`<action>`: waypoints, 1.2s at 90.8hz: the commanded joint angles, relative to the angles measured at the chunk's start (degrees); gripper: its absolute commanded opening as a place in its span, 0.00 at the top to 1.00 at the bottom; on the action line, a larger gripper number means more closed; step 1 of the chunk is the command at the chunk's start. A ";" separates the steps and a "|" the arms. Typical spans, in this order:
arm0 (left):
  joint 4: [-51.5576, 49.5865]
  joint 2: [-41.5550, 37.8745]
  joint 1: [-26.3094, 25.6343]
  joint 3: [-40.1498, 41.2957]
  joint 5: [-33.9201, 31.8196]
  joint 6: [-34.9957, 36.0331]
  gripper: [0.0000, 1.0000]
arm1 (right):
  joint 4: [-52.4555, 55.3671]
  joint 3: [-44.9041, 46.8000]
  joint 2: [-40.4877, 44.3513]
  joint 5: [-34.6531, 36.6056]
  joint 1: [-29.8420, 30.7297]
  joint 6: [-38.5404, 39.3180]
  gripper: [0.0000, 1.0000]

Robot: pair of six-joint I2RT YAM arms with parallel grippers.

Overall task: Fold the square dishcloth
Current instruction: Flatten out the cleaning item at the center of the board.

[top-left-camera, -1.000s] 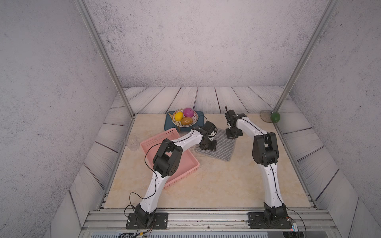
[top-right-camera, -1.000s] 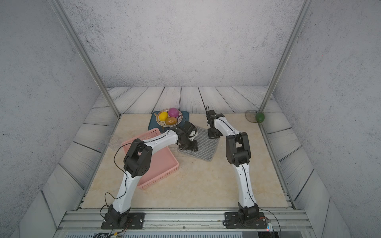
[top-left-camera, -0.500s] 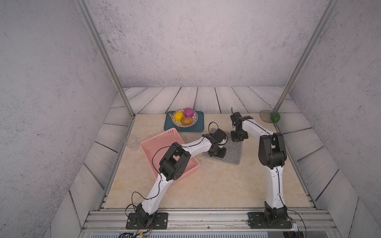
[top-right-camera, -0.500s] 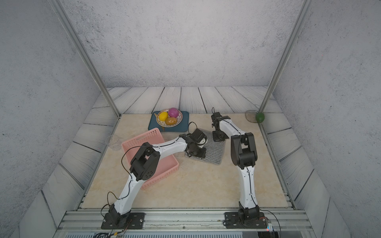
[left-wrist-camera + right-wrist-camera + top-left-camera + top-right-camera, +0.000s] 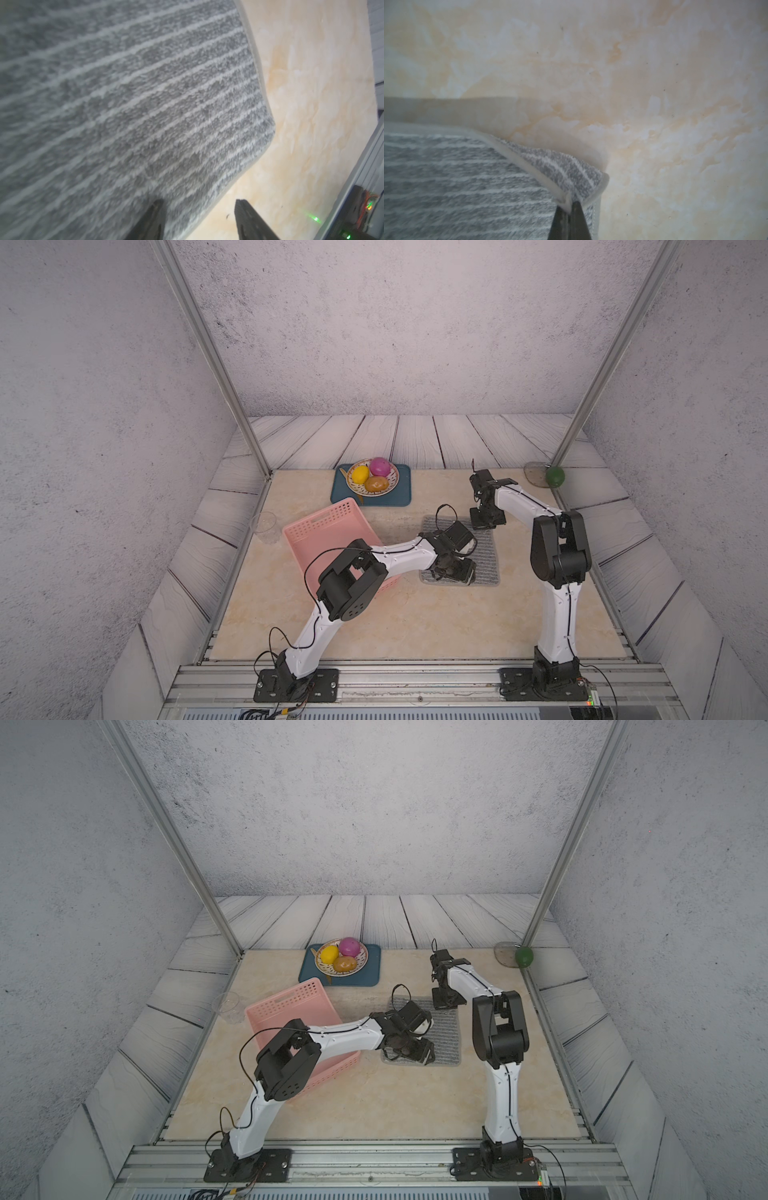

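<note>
Right claw [image 5: 569, 204] pinches the square dishcloth [image 5: 467, 187] by its corner; left claw [image 5: 199, 202] gapes over it.

The square dishcloth [image 5: 484, 560] lay flat on the desk [image 5: 415, 622]. Left of it, near its near left corner, sat the basket [image 5: 328, 531] — and past the basket, well apart from the cloth, a glass [image 5: 264, 526] at the desk's left edge. Behind the cloth and to its left stood a tray [image 5: 405, 493] carrying a plate [image 5: 395, 480] with three fruits [image 5: 376, 484] in it. Behind and right of the cloth, off the desk's far corner, a lone fruit [image 5: 555, 476] lay just beside a small dish [image 5: 534, 475]. The left gripper [image 5: 198, 202] straddled the cloth's near edge; the right gripper [image 5: 569, 204] was at its far right corner, which curled up off the desk.
</note>
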State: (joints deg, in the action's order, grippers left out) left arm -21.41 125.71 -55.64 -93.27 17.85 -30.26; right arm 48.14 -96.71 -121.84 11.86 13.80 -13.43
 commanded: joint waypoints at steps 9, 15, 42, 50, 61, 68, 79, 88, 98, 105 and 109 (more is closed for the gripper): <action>-2.92 -7.31 2.13 0.07 -4.22 1.75 0.28 | -0.50 -0.32 1.30 -2.06 -0.08 -0.02 1.00; -3.67 -9.25 3.33 0.12 -5.18 2.90 0.28 | -0.59 -0.42 1.17 -2.19 -0.09 -0.02 1.00; -11.64 -6.74 14.52 -7.02 -4.99 9.16 0.31 | -0.74 -1.23 0.63 -3.94 -0.03 0.49 1.00; -14.24 -2.84 17.71 -10.61 -3.37 11.48 0.32 | -1.06 -1.35 0.24 -4.76 -0.09 0.60 1.00; -18.18 2.66 20.31 -16.85 -2.36 15.25 0.33 | -1.38 -1.78 -0.52 -6.06 -0.09 0.69 1.00; -20.20 5.79 21.09 -20.51 -3.02 17.90 0.33 | -1.46 -2.20 -0.97 -6.70 -0.06 0.69 1.00; -22.70 9.35 21.85 -24.82 -4.30 21.71 0.34 | -1.48 -2.56 -1.37 -7.74 -0.02 0.84 1.00; -23.72 10.66 22.05 -26.84 -4.56 24.70 0.34 | -1.50 -2.81 -1.47 -8.16 -0.07 1.01 1.00; -22.63 11.43 22.19 -27.47 -5.80 27.00 0.34 | -1.60 -2.79 -1.56 -8.71 -0.04 1.08 1.00; -23.60 12.82 22.40 -29.30 -6.07 28.12 0.35 | -1.69 -2.67 -1.47 -9.12 -0.07 1.04 1.00; -24.46 13.83 22.57 -30.84 -5.99 28.35 0.36 | -1.74 -2.64 -1.47 -9.21 -0.08 0.99 1.00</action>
State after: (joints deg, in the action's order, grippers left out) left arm -43.55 136.64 -33.50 -120.60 12.82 -5.34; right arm 46.19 -98.19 -122.37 3.92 13.80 -12.95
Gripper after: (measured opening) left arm 0.649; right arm 0.047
